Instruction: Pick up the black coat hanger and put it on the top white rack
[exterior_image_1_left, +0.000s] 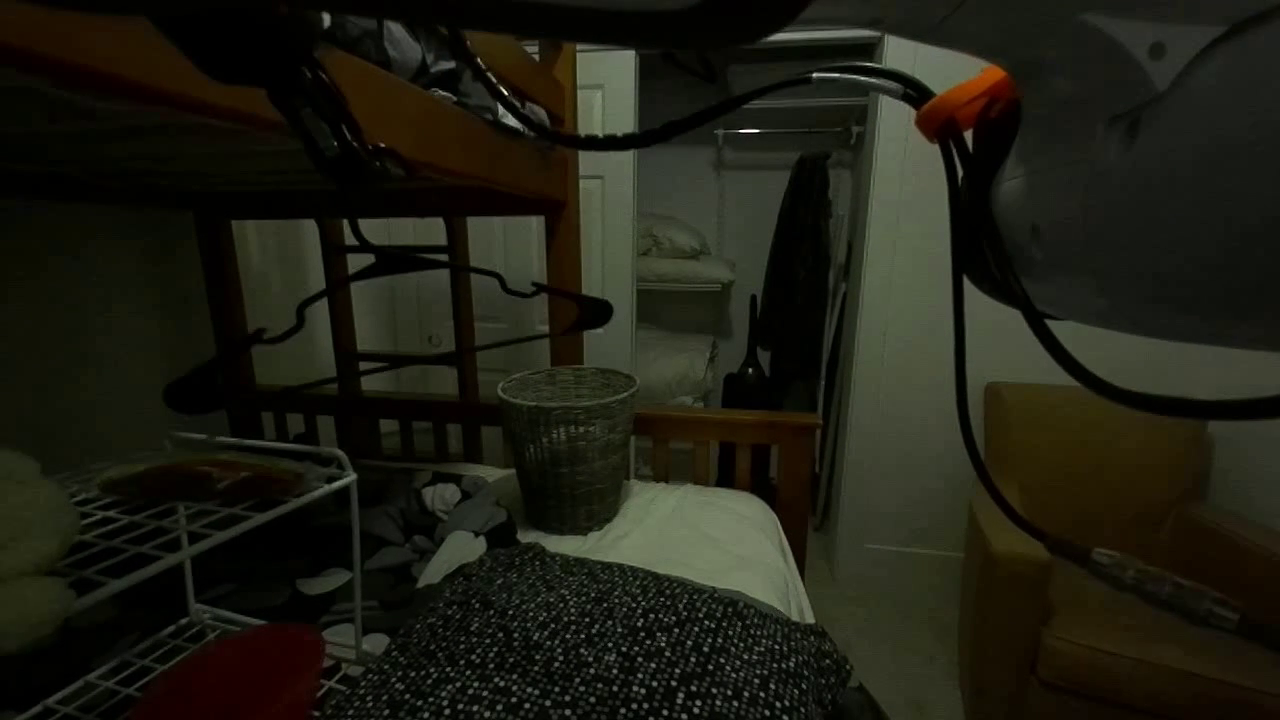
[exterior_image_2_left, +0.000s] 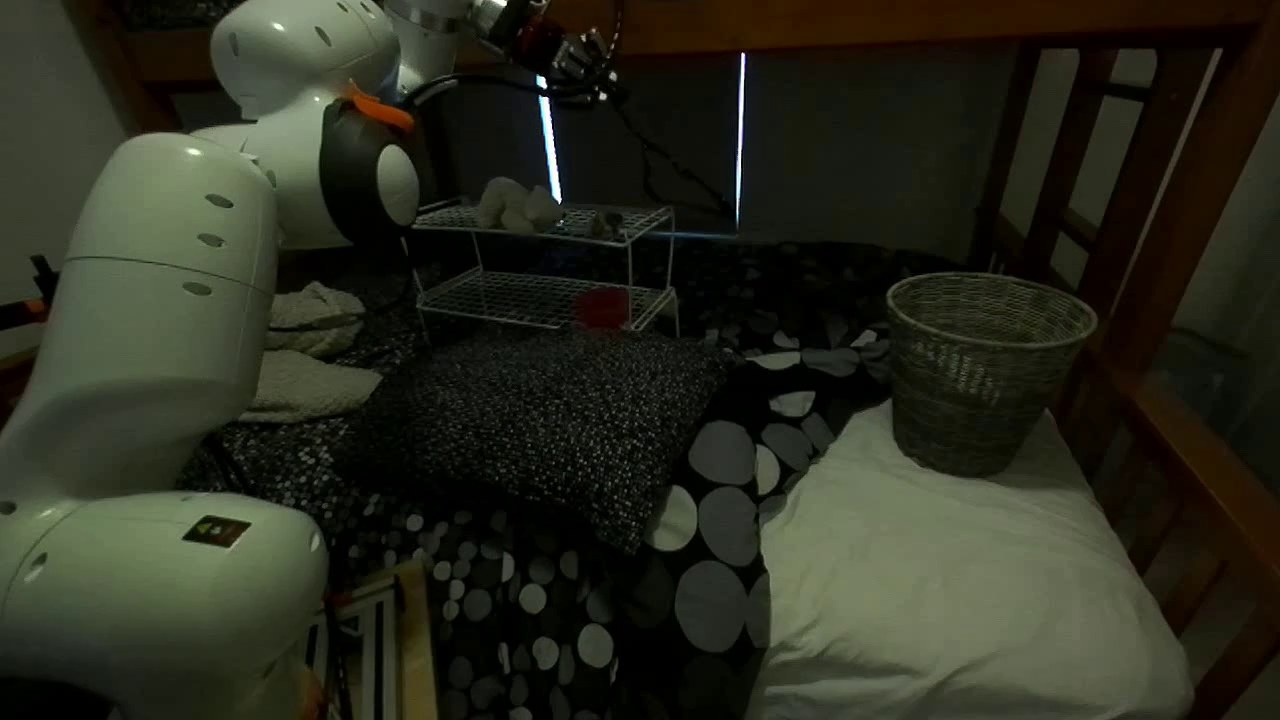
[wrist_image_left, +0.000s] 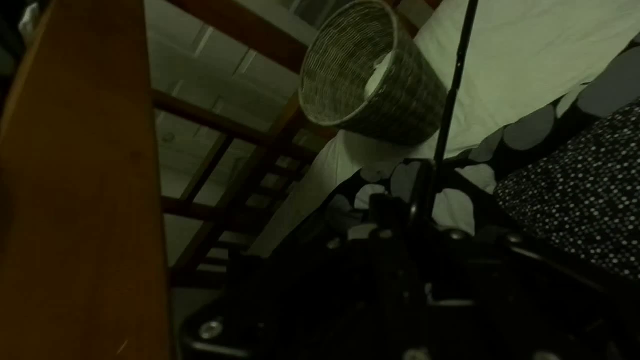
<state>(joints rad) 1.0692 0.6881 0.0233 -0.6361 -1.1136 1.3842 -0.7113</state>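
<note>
The black coat hanger (exterior_image_1_left: 400, 263) hangs in the air from my gripper (exterior_image_1_left: 350, 180), below the upper bunk. My gripper is shut on its hook end. In an exterior view the gripper (exterior_image_2_left: 600, 80) is at the top, and the hanger (exterior_image_2_left: 665, 155) slopes down to the right, very dark against the window. In the wrist view the hanger (wrist_image_left: 452, 95) runs up from between the dark fingertips (wrist_image_left: 405, 200). The top white rack (exterior_image_1_left: 255, 525) is below the hanger's level; it also shows in an exterior view (exterior_image_2_left: 575, 237), left of the hanger's lower end.
A white plush toy (exterior_image_2_left: 515, 205) and a small packet (exterior_image_1_left: 205, 478) lie on the top rack. A red item (exterior_image_2_left: 602, 308) is on the lower shelf. A wicker bin (exterior_image_2_left: 985, 380) stands on the bed. The upper bunk's wooden rail (wrist_image_left: 82, 180) is close beside the gripper. A dark cushion (exterior_image_2_left: 540, 420) lies before the rack.
</note>
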